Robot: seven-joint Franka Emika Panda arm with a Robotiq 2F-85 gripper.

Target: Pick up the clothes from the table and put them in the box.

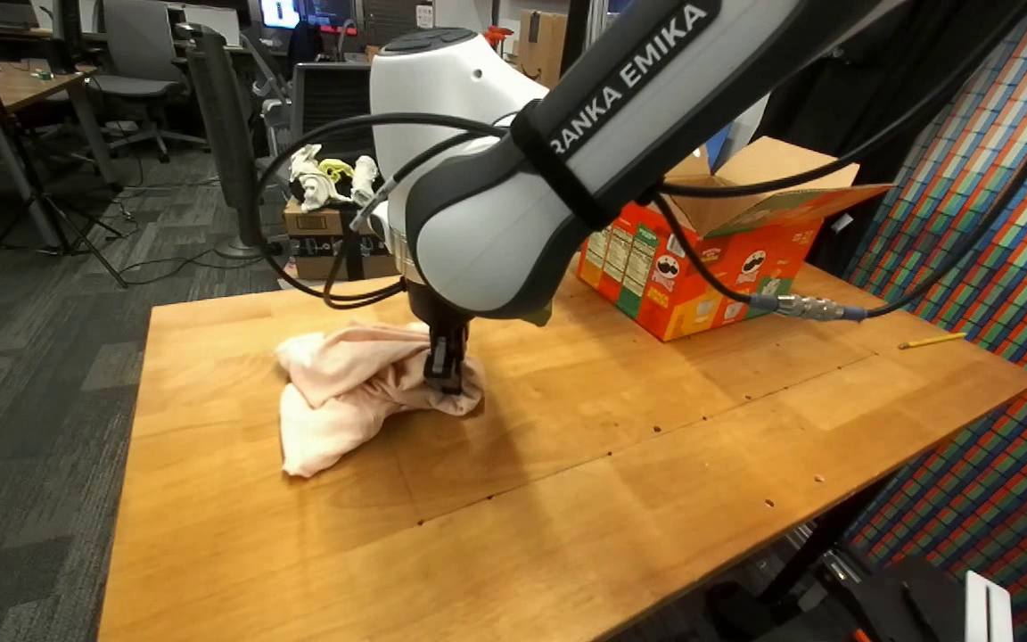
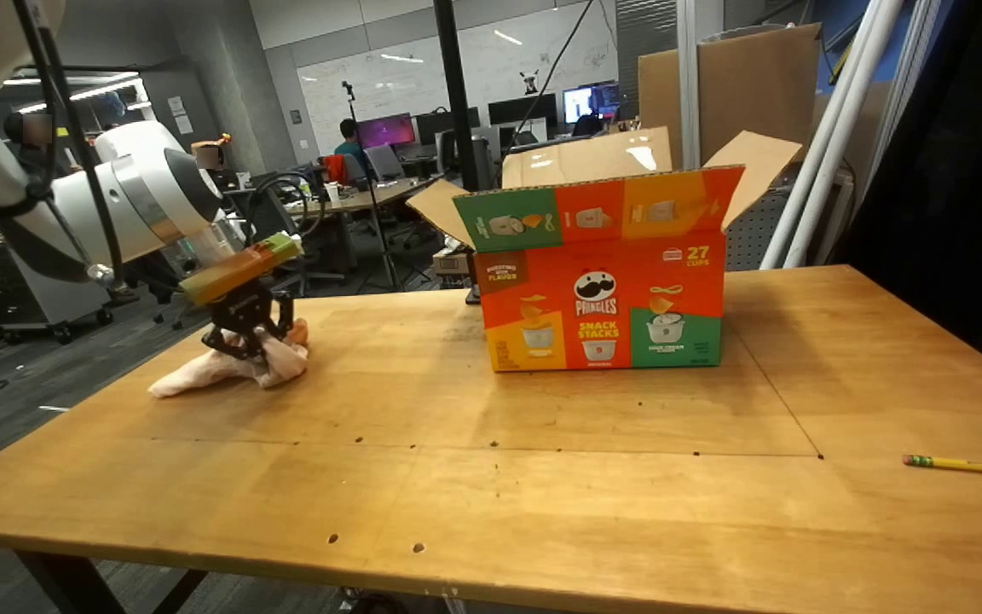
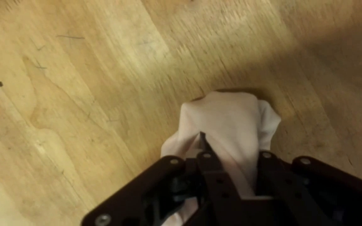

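Observation:
A crumpled light pink cloth lies on the wooden table in both exterior views [image 1: 335, 379] [image 2: 210, 371]. It also shows between and beneath the jaws in the wrist view [image 3: 231, 111]. My gripper [image 2: 274, 344] is lowered onto the cloth's inner end, pointing down. Its fingers stand apart with a fold of cloth between them [image 3: 235, 147]; the right fingertip is hidden by cloth. In an exterior view the gripper [image 1: 445, 379] is seen edge-on against the cloth. A red Pringles box [image 1: 638, 267] stands with flaps open, also in an exterior view [image 2: 602, 311]; its inside is hidden.
A yellow pencil [image 1: 931, 341] lies near the table's end beyond the box, also in an exterior view [image 2: 973, 466]. Cables hang along the arm. Cardboard boxes [image 1: 317, 220] with white and yellow cloths on top stand behind the table. The table's edge is close to the pink cloth.

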